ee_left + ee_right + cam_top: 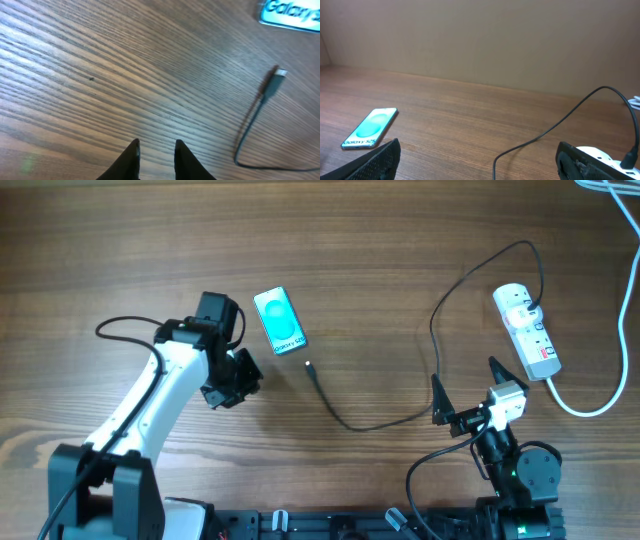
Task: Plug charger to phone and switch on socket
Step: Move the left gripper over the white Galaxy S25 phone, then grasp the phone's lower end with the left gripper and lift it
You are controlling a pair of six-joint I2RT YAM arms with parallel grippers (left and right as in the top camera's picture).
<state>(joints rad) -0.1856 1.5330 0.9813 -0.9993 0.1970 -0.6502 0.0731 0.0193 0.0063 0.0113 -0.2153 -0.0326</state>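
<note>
The phone (280, 320), marked "Galaxy", lies flat left of centre, with the charger (370, 423) tip loose just right of it. My left gripper (156, 145) hovers nearer, slightly parted and empty. My right gripper (477, 145) gapes wide and empty near the socket (527, 330).

- Left arm (150, 395): white tubular link, black joint housings, black base blocks. A thin black cable (120, 325) loops off the elbow.
- Left gripper (233, 377): matte black, two tapered fingers (131, 160).
- Right arm (535, 470): black throughout, with a small green light (517, 473) at one joint and a white block (507, 398) at the wrist.
- Right gripper (465, 380): black, two pointed, rough-textured fingers (380, 162).
</note>
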